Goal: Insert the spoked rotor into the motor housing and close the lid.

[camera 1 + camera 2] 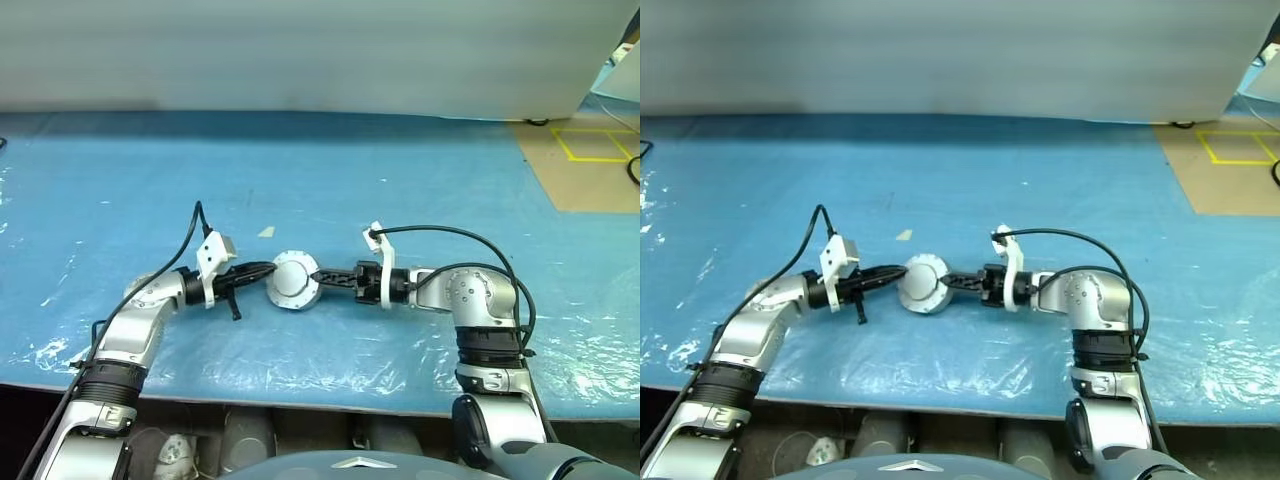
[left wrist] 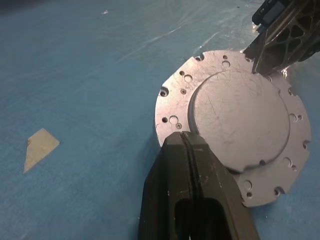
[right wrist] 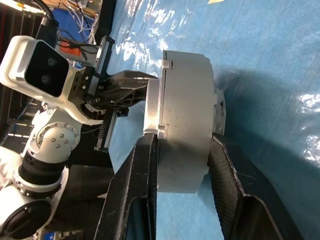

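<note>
Midair, motor housing point(image 1: 293, 280) between both grippers; left gripper point(image 1: 268, 268) pinching its flange; right gripper point(image 3: 182, 150) straddling its body.

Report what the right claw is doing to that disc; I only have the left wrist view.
Observer: The right claw straddles the motor housing, with one finger against each flat face.
Operator: Describe what sits behind the plate I'm seeing.
Observer: A thick silver drum. Your holed plate is only the flange at one end of it.
</note>
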`<state>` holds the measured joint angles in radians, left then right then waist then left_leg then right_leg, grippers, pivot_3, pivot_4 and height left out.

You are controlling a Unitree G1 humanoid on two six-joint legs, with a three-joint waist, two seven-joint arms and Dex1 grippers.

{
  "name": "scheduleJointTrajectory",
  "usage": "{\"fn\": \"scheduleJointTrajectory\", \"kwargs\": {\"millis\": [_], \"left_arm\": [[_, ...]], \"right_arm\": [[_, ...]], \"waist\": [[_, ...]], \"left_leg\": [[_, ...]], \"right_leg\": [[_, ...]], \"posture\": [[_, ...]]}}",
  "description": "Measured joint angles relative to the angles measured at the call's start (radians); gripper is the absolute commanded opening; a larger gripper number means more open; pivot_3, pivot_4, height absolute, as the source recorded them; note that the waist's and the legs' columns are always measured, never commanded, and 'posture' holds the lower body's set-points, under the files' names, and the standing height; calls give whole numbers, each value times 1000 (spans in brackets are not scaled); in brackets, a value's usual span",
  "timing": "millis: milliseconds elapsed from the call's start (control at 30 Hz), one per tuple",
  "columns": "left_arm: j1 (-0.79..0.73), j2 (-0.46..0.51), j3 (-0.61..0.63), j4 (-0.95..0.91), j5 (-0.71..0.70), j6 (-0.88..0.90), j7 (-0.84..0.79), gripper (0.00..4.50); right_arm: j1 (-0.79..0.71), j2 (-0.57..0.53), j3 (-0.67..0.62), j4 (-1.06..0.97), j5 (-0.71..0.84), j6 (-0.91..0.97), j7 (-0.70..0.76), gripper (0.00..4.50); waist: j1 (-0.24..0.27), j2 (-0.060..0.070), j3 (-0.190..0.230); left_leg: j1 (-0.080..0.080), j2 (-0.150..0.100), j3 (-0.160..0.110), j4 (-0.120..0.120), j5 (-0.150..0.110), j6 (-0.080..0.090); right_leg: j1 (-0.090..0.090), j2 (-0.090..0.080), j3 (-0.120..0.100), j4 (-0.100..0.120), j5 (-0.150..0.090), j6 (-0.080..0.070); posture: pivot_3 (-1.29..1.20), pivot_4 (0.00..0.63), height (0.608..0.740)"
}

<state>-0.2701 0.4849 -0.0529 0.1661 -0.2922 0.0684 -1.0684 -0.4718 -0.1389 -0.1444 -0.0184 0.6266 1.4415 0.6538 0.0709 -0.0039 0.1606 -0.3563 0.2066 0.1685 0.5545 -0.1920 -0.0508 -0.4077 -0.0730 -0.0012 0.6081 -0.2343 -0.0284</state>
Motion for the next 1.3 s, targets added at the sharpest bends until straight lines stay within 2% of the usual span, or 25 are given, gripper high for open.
{"fn": "scheduleJointTrajectory", "kwargs": {"millis": [167,267,400,500,633,767,900,1233,1300], "left_arm": [[-8,-19,4,10,1,-26,6,0],[-26,-64,36,29,-29,-4,57,0],[-49,-106,88,37,-108,87,102,0],[-69,-121,156,38,-181,144,131,0],[-83,-137,230,37,-261,208,169,0],[-84,-168,281,49,-320,276,224,0],[-71,-186,292,43,-359,321,243,896],[-46,-289,324,-20,-519,502,347,4301],[-46,-291,330,-25,-544,538,364,4454]], "right_arm": [[18,-3,7,-25,6,23,-1,1075],[17,5,12,-25,7,14,-2,1075],[13,81,-5,-7,26,13,-19,1075],[-33,155,-115,57,56,2,-76,1075],[-110,214,-288,115,103,-43,-173,1075],[-139,246,-377,123,151,-92,-234,1075],[-139,262,-414,135,193,-125,-290,1075],[-139,263,-422,142,320,-166,-341,1075],[-135,263,-414,141,328,-171,-343,1075]], "waist": [[-3,0,0],[-3,0,0],[-5,0,0],[-1,0,0],[3,0,0],[0,0,0],[-2,-1,0],[-2,-1,1],[-2,-1,1]], "left_leg": [[2,0,1,-3,0,0],[2,0,1,-4,0,0],[-2,0,1,-3,0,0],[-14,0,1,0,0,0],[-15,0,1,1,0,0],[-15,0,0,0,0,0],[-15,0,0,-1,0,0],[-15,0,-1,0,0,0],[-15,0,-1,0,0,0]], "right_leg": [[0,0,0,0,0,0],[0,0,0,0,0,0],[-4,1,0,0,0,0],[-13,1,0,2,2,1],[-14,0,-1,2,3,3],[-14,1,-3,3,3,4],[-14,1,-3,2,3,4],[-14,1,-3,3,3,4],[-14,1,-3,3,3,4]], "posture": [[0,150,740],[0,150,740],[0,150,740],[0,150,740],[0,150,740],[0,150,740],[0,150,740],[0,150,740],[0,150,740]]}}
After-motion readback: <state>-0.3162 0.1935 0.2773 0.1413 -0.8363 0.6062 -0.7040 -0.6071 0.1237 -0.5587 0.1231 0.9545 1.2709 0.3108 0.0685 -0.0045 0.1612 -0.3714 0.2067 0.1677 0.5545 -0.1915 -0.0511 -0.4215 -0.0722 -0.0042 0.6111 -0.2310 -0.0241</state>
